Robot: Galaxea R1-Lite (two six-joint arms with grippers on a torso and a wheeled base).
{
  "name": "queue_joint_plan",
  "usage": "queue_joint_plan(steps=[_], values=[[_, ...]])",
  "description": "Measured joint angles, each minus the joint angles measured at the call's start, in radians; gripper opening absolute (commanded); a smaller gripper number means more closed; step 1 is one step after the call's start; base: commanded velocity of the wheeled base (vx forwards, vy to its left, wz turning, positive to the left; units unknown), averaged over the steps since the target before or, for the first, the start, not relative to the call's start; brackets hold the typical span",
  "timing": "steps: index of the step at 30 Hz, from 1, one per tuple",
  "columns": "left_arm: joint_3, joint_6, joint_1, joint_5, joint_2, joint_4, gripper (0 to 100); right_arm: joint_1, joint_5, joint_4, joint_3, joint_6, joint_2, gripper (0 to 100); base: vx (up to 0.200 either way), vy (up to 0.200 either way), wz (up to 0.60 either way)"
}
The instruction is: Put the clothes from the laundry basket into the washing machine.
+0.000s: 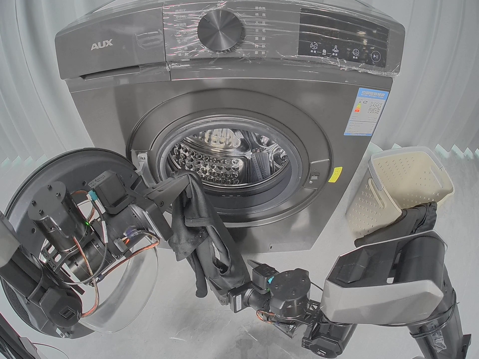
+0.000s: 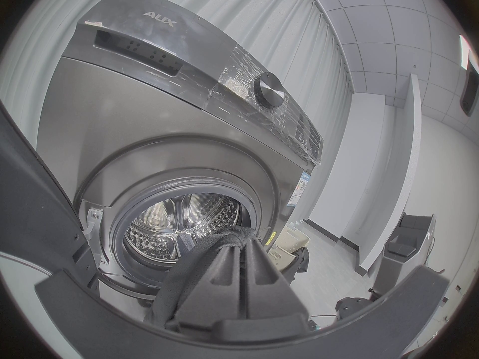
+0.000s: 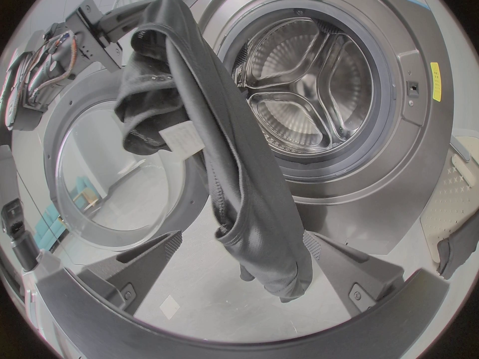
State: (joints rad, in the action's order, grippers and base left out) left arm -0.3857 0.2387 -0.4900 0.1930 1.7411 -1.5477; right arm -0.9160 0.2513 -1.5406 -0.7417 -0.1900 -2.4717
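Cloth is what the arms are handling: a dark garment [image 1: 199,230] that is soft, light and limp, so it will likely sag, swing and drag wherever it is not held. It hangs in front of the washing machine [image 1: 100,105], just below and beside the mouth of the drum [image 1: 224,155]. The left gripper [image 1: 177,184] has its fingers closed on the top fold. The right gripper [image 3: 239,238] sits low with its fingers spread wide, and the garment's lower end dangles between them, ungripped as far as I can tell. A pinch on that bunched lower end looks the best hold, so that no tail catches on the drum's rim.

The round door [image 1: 30,190] stands swung open to the robot's left. A cream laundry basket [image 1: 409,170] leans beside the machine on the right, with a second dark piece [image 1: 414,220] spilling from its mouth. The floor [image 1: 164,325] is smooth and pale; a pleated curtain [image 1: 30,51] hangs behind.
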Motion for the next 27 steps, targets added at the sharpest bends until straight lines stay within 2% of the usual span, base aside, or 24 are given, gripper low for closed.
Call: queue_joint_plan(steps=[7,8,18,23,27], values=[[0.001,0.000,-0.001,0.000,0.000,-0.001,0,0.028,0.001,0.000,-0.093,0.023,-0.059,100,0.000,0.000,0.00],[0.001,0.000,-0.001,0.001,0.000,-0.001,0,0.033,0.001,0.000,-0.103,0.025,-0.064,0,0.000,0.000,0.00],[0.004,0.001,0.000,0.000,0.000,-0.001,0,0.034,0.004,-0.001,-0.116,0.015,-0.057,0,0.000,0.000,0.00],[0.008,0.001,0.001,0.000,0.000,-0.001,0,0.029,0.007,0.001,-0.072,0.014,0.000,0,0.000,0.000,0.00],[0.011,0.001,0.002,0.000,0.000,-0.001,0,0.032,0.008,0.007,0.014,0.014,0.077,0,0.000,0.000,0.00]])
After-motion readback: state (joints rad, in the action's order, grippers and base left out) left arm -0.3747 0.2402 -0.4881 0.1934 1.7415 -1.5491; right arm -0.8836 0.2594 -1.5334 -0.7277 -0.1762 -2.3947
